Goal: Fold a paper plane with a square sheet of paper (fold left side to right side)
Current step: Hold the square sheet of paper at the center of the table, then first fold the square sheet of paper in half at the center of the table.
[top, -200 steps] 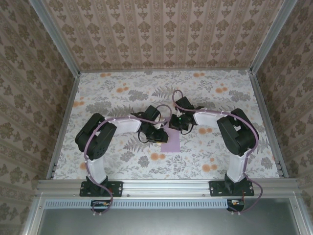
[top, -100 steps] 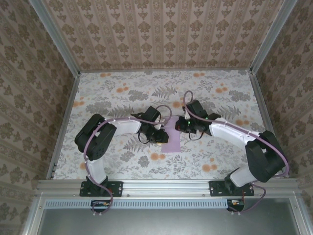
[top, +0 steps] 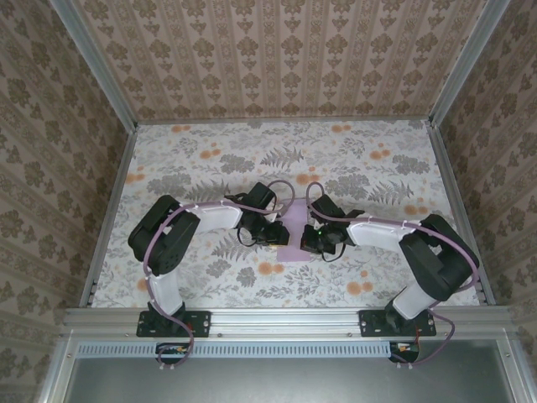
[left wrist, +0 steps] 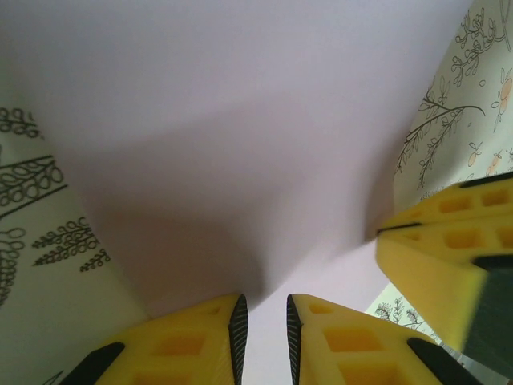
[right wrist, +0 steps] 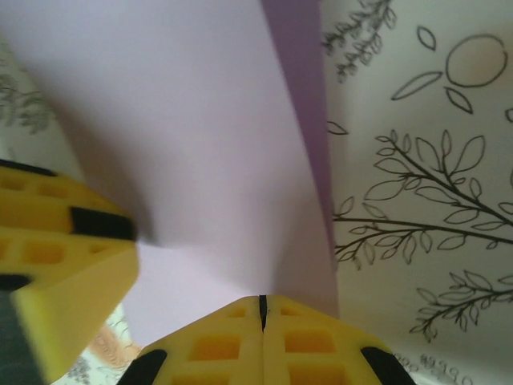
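Note:
The pale lilac sheet of paper [top: 294, 220] lies mid-table between both arms. My left gripper [top: 276, 233] is at its left edge. In the left wrist view its fingertips [left wrist: 266, 337] stand a narrow gap apart over the paper [left wrist: 240, 120], with nothing between the pads. My right gripper [top: 313, 242] is at the paper's right side. In the right wrist view its pads [right wrist: 261, 309] meet on the edge of a raised flap of the paper [right wrist: 184, 120]. A shadow lies under that flap. Both fingers of the other gripper show in each wrist view [left wrist: 437, 265] [right wrist: 56, 273].
The table [top: 210, 159] has a floral cloth with orange flower prints. Patterned walls and metal rails [top: 107, 218] close it in on three sides. Both arms' elbows [top: 164, 235] [top: 436, 252] stand out to the sides of the paper.
My right arm swung out and then came down from behind the paper to its right front side, and its jaws shut. The left arm and the paper stayed put.

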Available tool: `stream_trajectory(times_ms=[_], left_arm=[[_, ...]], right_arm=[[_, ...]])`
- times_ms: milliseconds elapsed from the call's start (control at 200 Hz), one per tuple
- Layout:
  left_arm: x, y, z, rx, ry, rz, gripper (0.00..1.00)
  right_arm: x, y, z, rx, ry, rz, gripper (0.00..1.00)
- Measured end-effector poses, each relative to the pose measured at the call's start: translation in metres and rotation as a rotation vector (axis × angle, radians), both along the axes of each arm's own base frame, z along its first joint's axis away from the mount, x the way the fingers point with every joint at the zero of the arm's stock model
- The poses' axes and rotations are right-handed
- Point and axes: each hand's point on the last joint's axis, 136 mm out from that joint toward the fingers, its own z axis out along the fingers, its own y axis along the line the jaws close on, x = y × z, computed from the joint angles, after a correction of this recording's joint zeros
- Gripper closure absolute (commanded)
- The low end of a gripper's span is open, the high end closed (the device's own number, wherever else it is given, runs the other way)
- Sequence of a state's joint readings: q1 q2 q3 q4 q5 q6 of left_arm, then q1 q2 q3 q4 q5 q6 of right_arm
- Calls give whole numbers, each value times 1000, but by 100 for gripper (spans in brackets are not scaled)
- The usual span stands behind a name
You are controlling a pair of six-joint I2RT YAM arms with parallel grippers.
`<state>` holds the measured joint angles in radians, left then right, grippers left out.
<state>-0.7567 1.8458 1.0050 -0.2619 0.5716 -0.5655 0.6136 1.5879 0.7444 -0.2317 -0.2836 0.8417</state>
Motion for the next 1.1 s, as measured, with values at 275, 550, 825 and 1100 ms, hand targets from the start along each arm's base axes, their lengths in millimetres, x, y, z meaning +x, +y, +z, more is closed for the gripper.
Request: stream_trajectory(times_ms=[275,550,825,1100], left_arm=[[0,-2,5,8,9,0,72],[20,-17,29,-40,-39,6,73],[36,-20,27,-66,-72,27,81],[51,-22,27,-87,-118,44,83]], right_arm=[[2,-3,-1,-29,7,-7,100],[1,-3,-2,-33,13,-6,100],[1,-2,-2,-43,27,-5,100],[1,-3,-2,-50,33,-1,100]])
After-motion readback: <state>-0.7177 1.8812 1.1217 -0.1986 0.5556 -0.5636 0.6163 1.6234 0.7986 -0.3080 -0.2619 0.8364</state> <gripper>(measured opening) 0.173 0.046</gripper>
